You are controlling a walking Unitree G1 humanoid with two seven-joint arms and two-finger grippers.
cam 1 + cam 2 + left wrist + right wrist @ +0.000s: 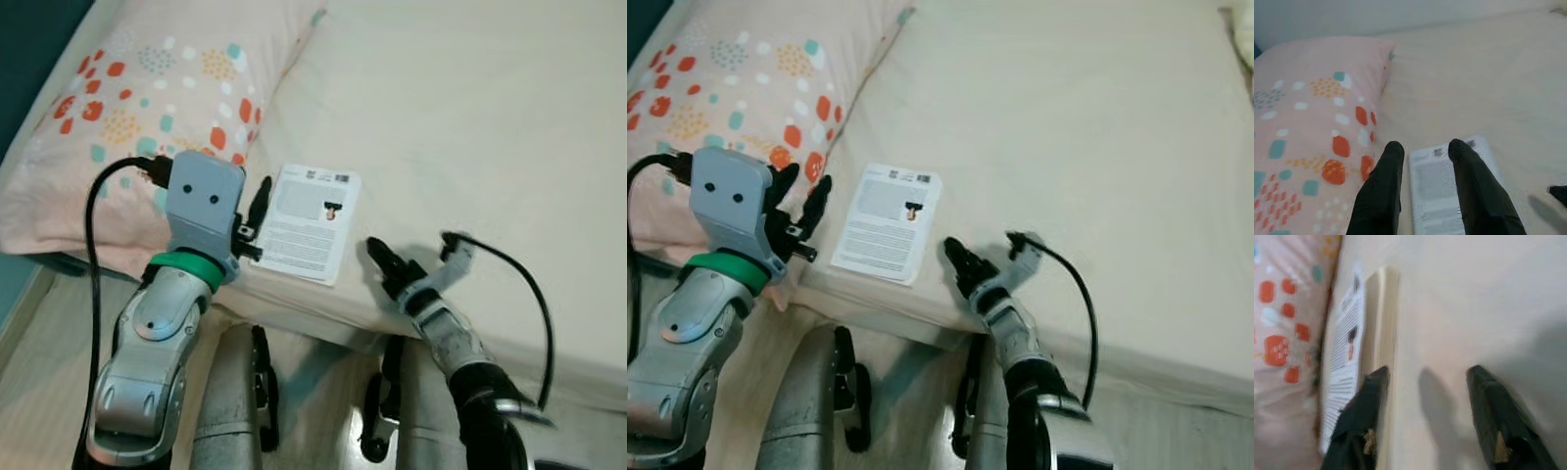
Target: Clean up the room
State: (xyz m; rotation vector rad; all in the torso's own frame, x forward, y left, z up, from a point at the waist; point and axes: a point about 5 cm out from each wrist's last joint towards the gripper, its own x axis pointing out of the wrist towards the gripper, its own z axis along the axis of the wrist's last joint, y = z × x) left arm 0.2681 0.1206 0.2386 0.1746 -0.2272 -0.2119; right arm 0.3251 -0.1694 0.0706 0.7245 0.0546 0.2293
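A white printed booklet (312, 223) lies flat on the cream bed (470, 117), close to the front edge and beside a pink pillow (147, 108) with coloured dots. My left gripper (1426, 146) is open and hovers over the booklet's pillow-side edge; one finger (1378, 196) is above the pillow's rim, the other above the booklet (1449, 191). My right gripper (1427, 374) is open just above the sheet on the booklet's other side. Its black finger (384, 257) points toward the booklet (1344, 362). Neither gripper holds anything.
The bed's front edge (323, 328) runs just before my legs (230, 392), over a pale wooden floor (39, 372). A teal wall (34, 39) stands at the far left. A black cable (524, 284) loops from my right wrist over the mattress.
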